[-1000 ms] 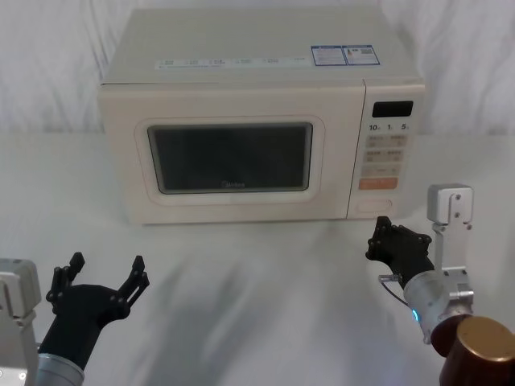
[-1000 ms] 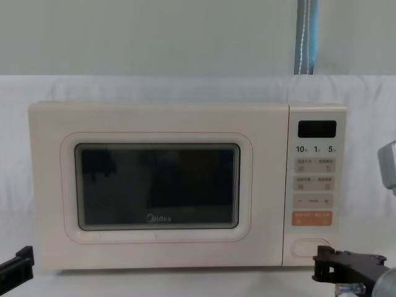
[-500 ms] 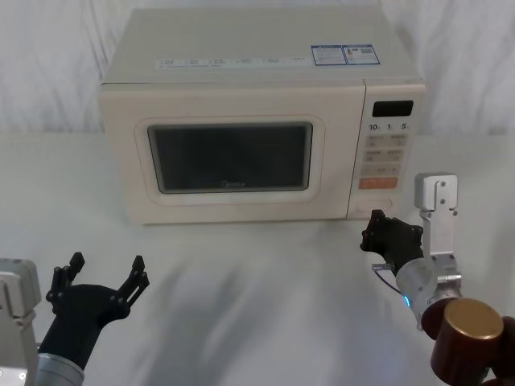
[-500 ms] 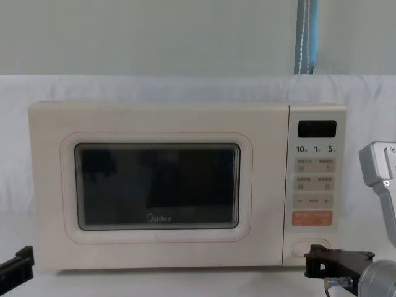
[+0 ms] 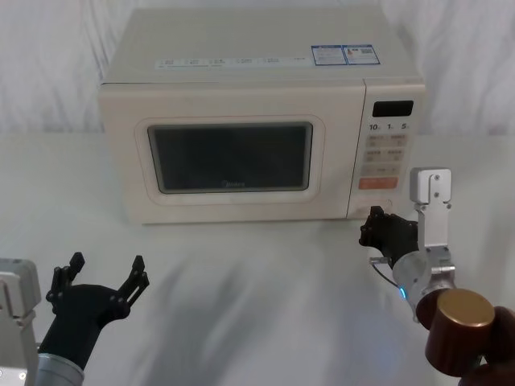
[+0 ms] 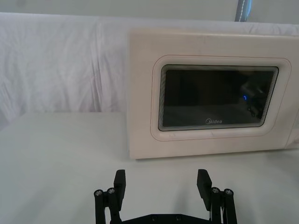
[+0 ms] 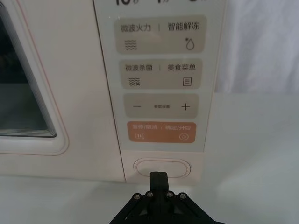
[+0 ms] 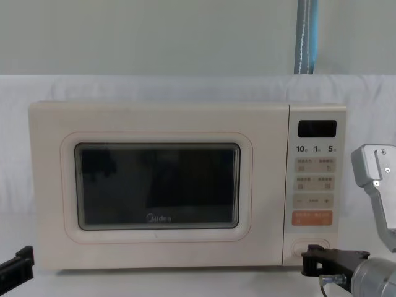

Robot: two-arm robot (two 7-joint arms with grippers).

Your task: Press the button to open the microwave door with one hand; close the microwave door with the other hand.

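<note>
Right gripper [image 7: 159, 176]: fingers pressed together, holding nothing, tips at button [image 7: 162, 167], bottom of control panel [image 7: 158, 74]. Contact unclear. Step: press to open; next, short straight push. Microwave door [image 5: 229, 157]: shut. Left gripper [image 5: 100, 277]: prongs spread, parked near left.

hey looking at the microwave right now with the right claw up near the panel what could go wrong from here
The shut right claw sits at the lower edge of the button, so a push may slip under it and miss. The orange key lies just above; drifting up could press that instead. If the microwave door pops open, it may swing out toward the open left claw in front of it.
</note>
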